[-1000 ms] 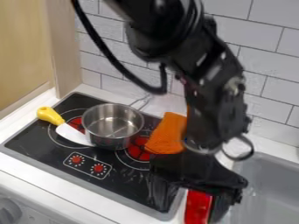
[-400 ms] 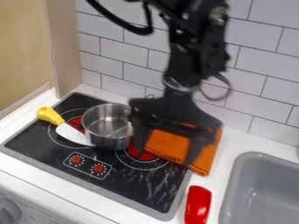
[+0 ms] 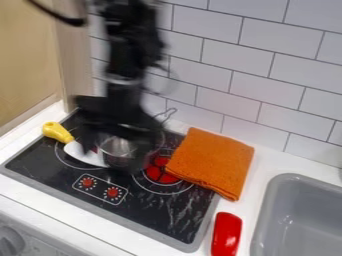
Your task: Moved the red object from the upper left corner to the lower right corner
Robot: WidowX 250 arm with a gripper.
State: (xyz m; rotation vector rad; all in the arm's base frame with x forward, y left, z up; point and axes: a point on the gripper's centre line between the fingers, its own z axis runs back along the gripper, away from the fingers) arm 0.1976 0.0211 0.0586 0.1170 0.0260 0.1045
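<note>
"What was the biggest surface?" one asked.

"The wall [image 3: 220,75], in smooth pale rectangular tiles with thin dark joints," said the other. "Then the glossy black cooktop [image 3: 170,210], with its grey rim and round burners, set in the white counter [image 3: 234,205]."

"And the arm [image 3: 125,55]?"

"Black and blurred, it came down from the top edge, left of centre. Next was the grey sink [image 3: 294,176], round-cornered and smooth, at the right edge. The gripper [image 3: 113,154] hung over the pan, its jaws wide, one finger to either side."

"Was there any cloth?"

"A folded orange towel [image 3: 212,162], nubbly and roughly rectangular, lay partly on the cooktop's right side and partly on the counter. The round, shiny metal pan [image 3: 117,147] was behind the gripper, and near it lay a spatula [image 3: 58,132] with a bulbous yellow handle and a flat white blade."

"And the red object [image 3: 227,234]?"

"Glossy, long and rounded, it lay on the counter at the lower right, between cooktop and sink. Smallest were two round red knobs [image 3: 113,192]."
</note>
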